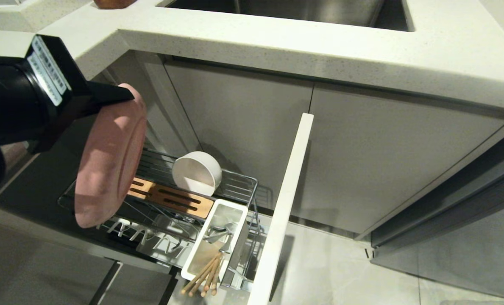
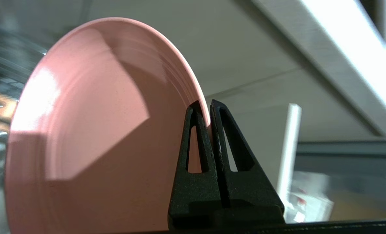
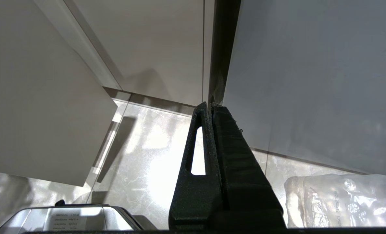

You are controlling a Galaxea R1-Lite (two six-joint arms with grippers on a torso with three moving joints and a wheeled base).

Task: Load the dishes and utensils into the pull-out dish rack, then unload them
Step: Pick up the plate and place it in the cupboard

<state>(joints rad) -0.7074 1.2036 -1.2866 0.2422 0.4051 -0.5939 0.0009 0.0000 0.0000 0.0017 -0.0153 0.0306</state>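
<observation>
- While the left gripper [image 1: 126, 94] pinches the rim of the pink plate [image 1: 109, 156] between closed fingers, the plate hangs on edge above the left end of the pull-out dish rack [image 1: 239, 186]
- cream-white bowl [image 1: 196, 173] lies tipped on its side on the rack's wires, beside the slotted wooden strip [image 1: 171, 197]
- chopsticks [image 1: 203, 275] and spoon [image 1: 218, 234] sit in the white caddy [image 1: 194, 254]
- right gripper [image 3: 209, 109] hangs near the floor, fingers pressed together, holding nothing
</observation>
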